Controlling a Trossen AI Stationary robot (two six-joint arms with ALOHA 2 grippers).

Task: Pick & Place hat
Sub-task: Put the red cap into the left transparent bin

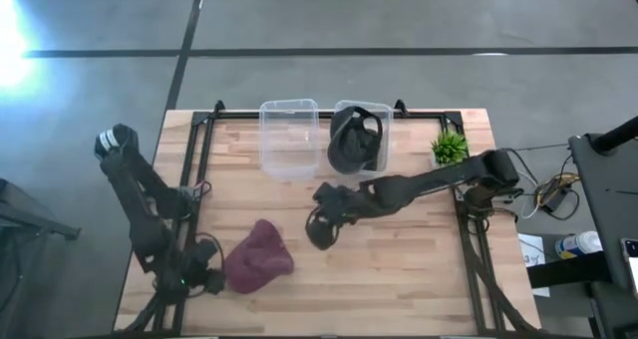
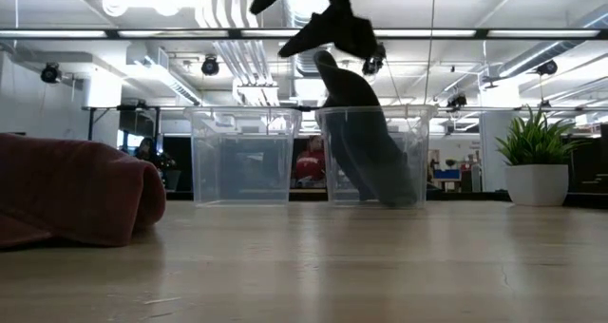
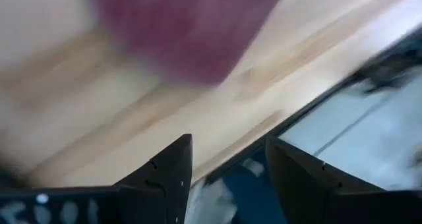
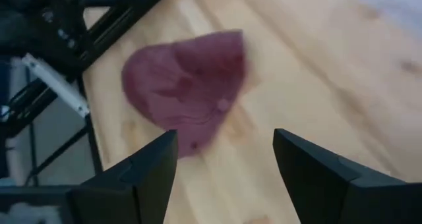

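Observation:
A maroon hat (image 1: 259, 257) lies flat on the wooden table at the near left; it also shows in the low view (image 2: 76, 188) and the right wrist view (image 4: 188, 89). A dark hat (image 1: 354, 140) sits in the right clear bin (image 1: 371, 112), leaning on its wall. My right gripper (image 1: 321, 229) hovers open above the table's middle, empty, to the right of the maroon hat. My left gripper (image 1: 209, 277) is open at the near left edge, just left of the maroon hat, touching nothing.
An empty clear bin (image 1: 289, 135) stands left of the bin with the dark hat. A small potted plant (image 1: 450, 148) stands at the far right. Black frame rails run along the table's left and right edges. Bare wood lies between the bins and the near edge.

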